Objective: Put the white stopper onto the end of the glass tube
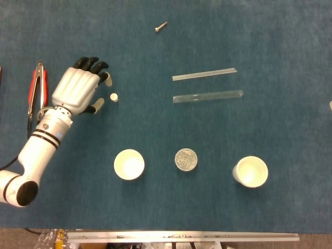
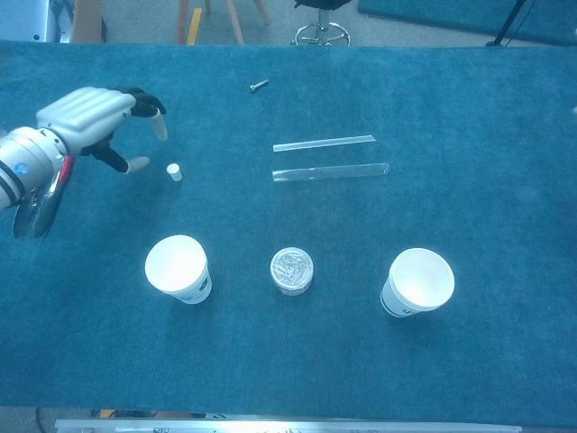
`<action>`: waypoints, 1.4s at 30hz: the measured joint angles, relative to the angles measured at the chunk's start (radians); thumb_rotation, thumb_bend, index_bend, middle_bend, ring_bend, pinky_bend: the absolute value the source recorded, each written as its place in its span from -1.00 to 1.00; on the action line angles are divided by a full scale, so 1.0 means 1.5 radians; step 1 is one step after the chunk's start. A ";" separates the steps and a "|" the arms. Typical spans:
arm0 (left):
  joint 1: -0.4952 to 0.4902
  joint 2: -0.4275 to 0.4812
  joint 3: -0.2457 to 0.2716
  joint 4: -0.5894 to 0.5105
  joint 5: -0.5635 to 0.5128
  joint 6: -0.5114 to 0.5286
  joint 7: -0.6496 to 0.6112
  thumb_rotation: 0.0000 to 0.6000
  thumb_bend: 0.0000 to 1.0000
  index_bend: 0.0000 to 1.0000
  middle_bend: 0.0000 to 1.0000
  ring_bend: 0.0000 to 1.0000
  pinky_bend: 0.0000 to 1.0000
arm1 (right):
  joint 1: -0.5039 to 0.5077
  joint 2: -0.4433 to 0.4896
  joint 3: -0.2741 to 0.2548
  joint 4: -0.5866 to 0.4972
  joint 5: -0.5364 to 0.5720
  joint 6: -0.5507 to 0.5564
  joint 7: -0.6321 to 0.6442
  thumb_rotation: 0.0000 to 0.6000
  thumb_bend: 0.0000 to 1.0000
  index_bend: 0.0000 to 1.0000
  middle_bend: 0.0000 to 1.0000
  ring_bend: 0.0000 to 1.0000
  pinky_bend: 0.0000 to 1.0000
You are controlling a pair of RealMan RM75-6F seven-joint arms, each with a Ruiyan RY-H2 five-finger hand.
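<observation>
Left hand spread wide and holding nothing, still moving in, just at 9 o'clock of the white stopper — likely so thumb and fingers can close round it. Glass tube flat on the table at 3 o'clock of the stopper, well apart. Right hand barely showing at the edge — cannot tell its state.

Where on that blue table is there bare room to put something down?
The widest bare patch lies right of the two glass tubes, above the right paper cup. Another lies along the near edge, in front of the cups and the small tin. It is crowded at the left, where the left hand moves by the white stopper and the tongs.
</observation>
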 measured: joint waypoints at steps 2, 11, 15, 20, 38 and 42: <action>-0.004 -0.014 0.001 0.013 -0.002 0.000 -0.002 1.00 -0.39 -0.24 -0.68 -0.84 -0.88 | 0.000 0.000 0.000 0.001 0.000 0.000 0.001 1.00 -0.50 -0.51 -0.86 -1.00 -0.73; -0.023 -0.057 0.008 0.047 -0.012 -0.003 0.005 1.00 -0.40 -0.24 -0.71 -0.85 -0.88 | -0.003 0.002 -0.002 0.008 0.002 0.000 0.013 1.00 -0.50 -0.51 -0.86 -1.00 -0.73; -0.029 -0.070 0.012 0.061 -0.019 -0.008 0.011 1.00 -0.40 -0.22 -0.69 -0.84 -0.88 | -0.004 0.004 -0.002 0.012 0.003 0.000 0.018 1.00 -0.50 -0.51 -0.86 -1.00 -0.73; -0.032 -0.088 0.016 0.085 -0.025 -0.011 0.008 1.00 -0.40 -0.22 -0.69 -0.84 -0.88 | -0.004 0.005 -0.003 0.015 0.004 -0.001 0.023 1.00 -0.50 -0.51 -0.86 -1.00 -0.73; -0.037 -0.120 0.025 0.135 -0.030 -0.017 -0.012 1.00 -0.40 -0.16 -0.69 -0.84 -0.88 | -0.008 0.005 -0.003 0.022 0.008 0.002 0.031 1.00 -0.50 -0.51 -0.86 -1.00 -0.73; -0.039 -0.126 0.025 0.147 -0.031 -0.020 -0.017 1.00 -0.40 -0.16 -0.69 -0.84 -0.88 | -0.009 0.006 -0.003 0.022 0.009 0.003 0.032 1.00 -0.50 -0.51 -0.86 -1.00 -0.73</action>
